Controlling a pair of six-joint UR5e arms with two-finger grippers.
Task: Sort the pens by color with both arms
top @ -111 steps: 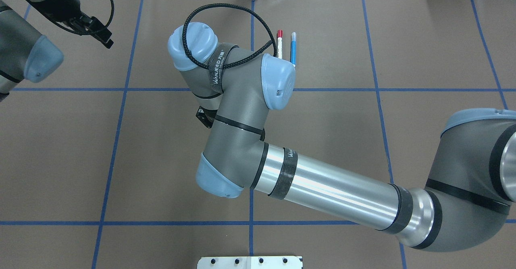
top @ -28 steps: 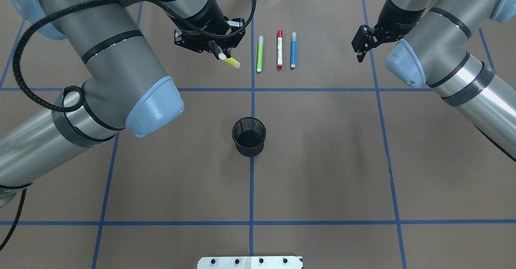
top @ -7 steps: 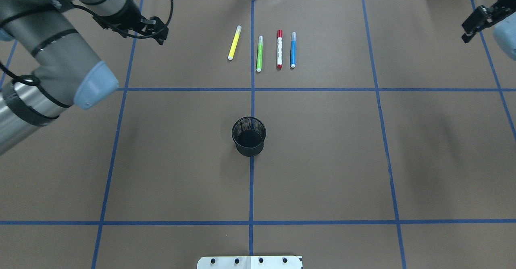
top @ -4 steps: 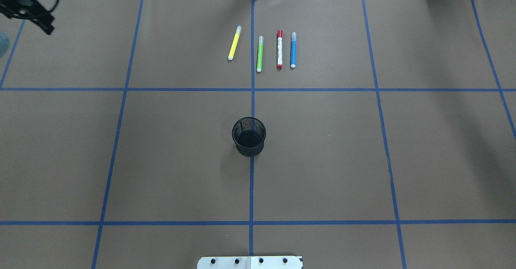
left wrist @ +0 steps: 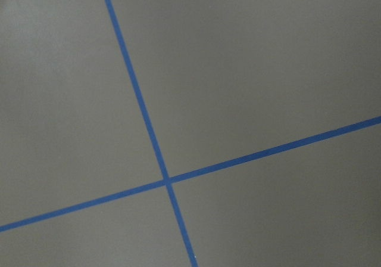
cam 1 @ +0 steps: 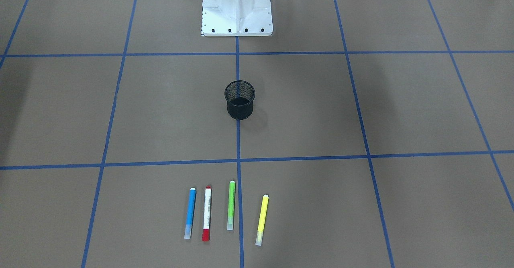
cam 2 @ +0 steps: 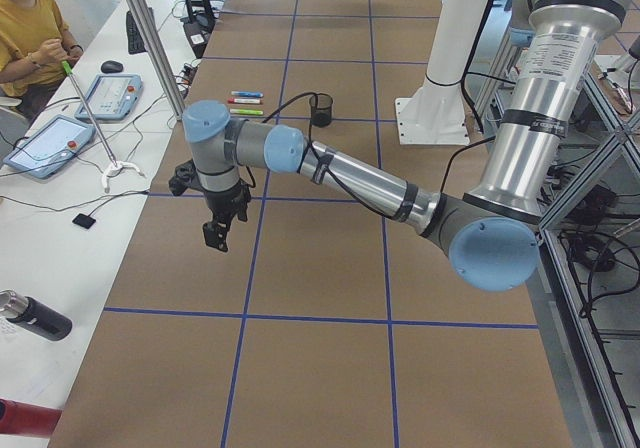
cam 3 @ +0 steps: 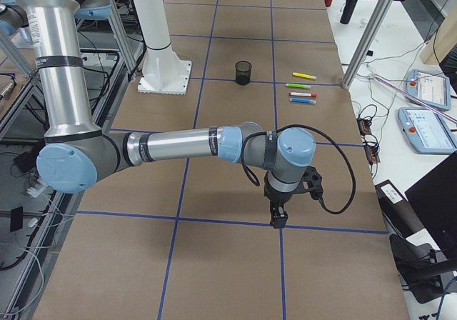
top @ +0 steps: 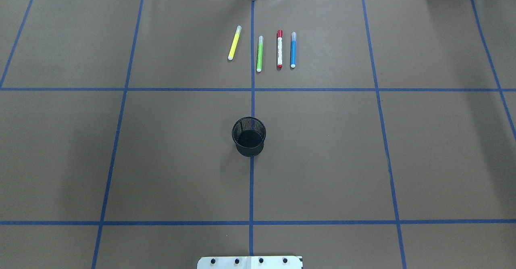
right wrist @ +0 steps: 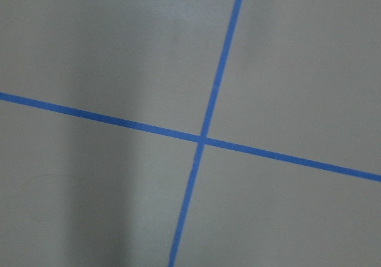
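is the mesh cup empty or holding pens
Empty: the mesh cup shows only its dark bottom; all four pens lie on the table.

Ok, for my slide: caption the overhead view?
Four pens lie in a row beyond the black mesh cup.

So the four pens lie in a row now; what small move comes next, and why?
Probably no new pick, only parking. The yellow pen, green pen, red-capped pen and blue pen lie apart in one row, the mesh cup looks empty, and the left end effector and right end effector hang over the table far from them.
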